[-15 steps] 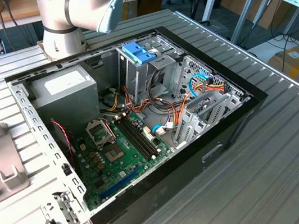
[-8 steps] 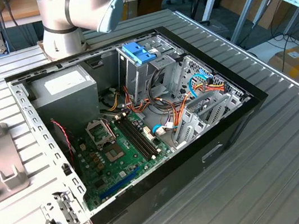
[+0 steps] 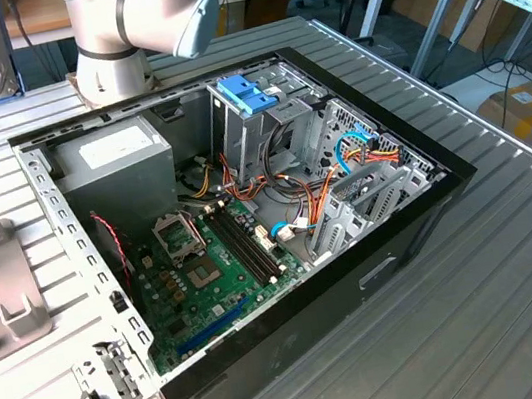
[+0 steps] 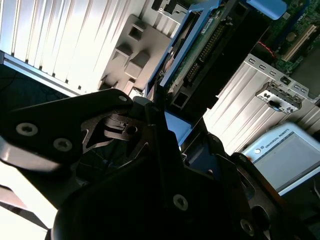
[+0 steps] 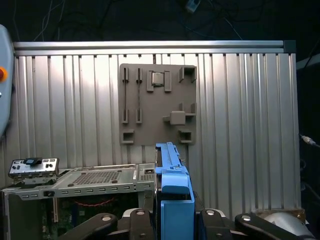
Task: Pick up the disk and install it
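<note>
Jaws pinch the disk [image 5: 172, 175] edge-on.
Flat slab edged in smooth blue plastic; its long axis runs straight out from the gripper [image 5: 172, 220].

The arm [image 3: 142, 22] bends its grey joint at eleven o'clock in the exterior view. The gripper [image 5: 172, 222] has its black fingers [image 5: 212, 226] clamped on the disk [image 5: 172, 185].

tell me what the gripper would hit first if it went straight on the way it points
The disk held in the gripper would probably meet the grey holder plate on the ribbed table first; depth is unclear.
</note>
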Robot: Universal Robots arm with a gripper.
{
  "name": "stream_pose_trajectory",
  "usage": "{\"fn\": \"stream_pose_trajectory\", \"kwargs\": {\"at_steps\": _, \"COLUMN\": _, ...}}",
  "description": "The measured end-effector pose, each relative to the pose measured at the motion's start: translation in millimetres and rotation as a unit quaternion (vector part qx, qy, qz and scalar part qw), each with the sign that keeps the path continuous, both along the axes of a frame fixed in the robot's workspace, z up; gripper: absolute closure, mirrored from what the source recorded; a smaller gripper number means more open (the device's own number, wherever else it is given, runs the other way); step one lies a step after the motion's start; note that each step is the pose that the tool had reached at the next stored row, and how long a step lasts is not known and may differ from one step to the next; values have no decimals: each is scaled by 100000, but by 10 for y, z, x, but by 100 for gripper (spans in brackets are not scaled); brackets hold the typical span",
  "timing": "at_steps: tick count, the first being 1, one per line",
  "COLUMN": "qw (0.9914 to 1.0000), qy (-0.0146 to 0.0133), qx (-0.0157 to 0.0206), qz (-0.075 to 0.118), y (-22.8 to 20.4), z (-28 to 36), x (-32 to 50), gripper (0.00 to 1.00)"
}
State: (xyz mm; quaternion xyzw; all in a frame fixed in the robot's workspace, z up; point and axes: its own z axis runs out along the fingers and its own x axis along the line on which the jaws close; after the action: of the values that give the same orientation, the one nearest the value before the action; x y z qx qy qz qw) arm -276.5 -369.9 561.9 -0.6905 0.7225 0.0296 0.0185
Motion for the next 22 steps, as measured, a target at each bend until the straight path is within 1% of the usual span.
{"fn": "stream_pose_trajectory", "kwargs": {"at_steps": 9, "qw": 100000, "qy": 1, "qx": 0, "qz": 4, "y": -34, "z": -7, "x": 60, "gripper": 63}}
{"fn": "stream_pose_trajectory", "kwargs": {"at_steps": 19, "qw": 100000, "qy": 1, "qx": 1, "qz": 1, "y": -62, "z": -17, "x": 107, "gripper": 63}}
{"fn": "stream_pose_trajectory", "kwargs": {"at_steps": 22, "qw": 100000, "qy": 3, "qx": -2, "qz": 3, "y": -78, "z": -22, "x": 129, "gripper": 63}}
